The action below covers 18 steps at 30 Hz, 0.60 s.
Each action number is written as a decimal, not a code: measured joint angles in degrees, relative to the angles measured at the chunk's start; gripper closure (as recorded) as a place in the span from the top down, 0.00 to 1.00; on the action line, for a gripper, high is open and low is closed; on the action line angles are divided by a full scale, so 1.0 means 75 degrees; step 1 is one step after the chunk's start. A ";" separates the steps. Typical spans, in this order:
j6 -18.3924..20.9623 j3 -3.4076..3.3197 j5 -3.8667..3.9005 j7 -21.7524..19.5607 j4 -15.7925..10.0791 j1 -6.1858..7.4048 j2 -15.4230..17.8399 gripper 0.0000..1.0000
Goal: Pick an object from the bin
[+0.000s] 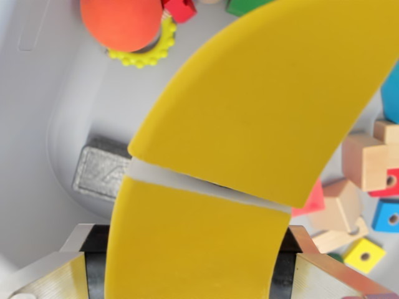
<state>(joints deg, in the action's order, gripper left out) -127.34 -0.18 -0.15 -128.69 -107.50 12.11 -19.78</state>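
A pale grey moulded plastic surface [37, 156] fills the wrist view's left side, smooth and matte under soft, even light with only faint shadows. A shallow rounded step [59, 118] curves down through it, and a slim raised rectangular outline [28, 28] shows near the upper left corner. No wall, floor, window or furniture can be made out; the view is too close and too crowded to show anything of the room.

An orange ball [122, 22] lies on a yellow beaded ring [148, 55] at the top, with a red block [181, 9] just beside it. Wooden blocks [365, 161], a blue piece [389, 215] and a yellow piece [365, 255] crowd the wrist view's right.
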 joint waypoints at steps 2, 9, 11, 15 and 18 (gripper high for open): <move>0.0141 0.0000 0.0000 0.0000 0.0057 0.0000 0.0083 0.00; 0.0543 0.0000 0.0000 -0.0003 0.0242 0.0000 0.0307 0.00; 0.0659 0.0000 0.0000 -0.0004 0.0310 0.0000 0.0352 0.00; 0.0851 -0.0001 0.0000 -0.0005 0.0407 0.0000 0.0448 0.00; 0.0962 -0.0001 0.0000 -0.0006 0.0475 0.0000 0.0493 0.00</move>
<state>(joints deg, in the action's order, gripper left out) -120.12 -0.18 -0.15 -128.73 -103.94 12.11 -16.08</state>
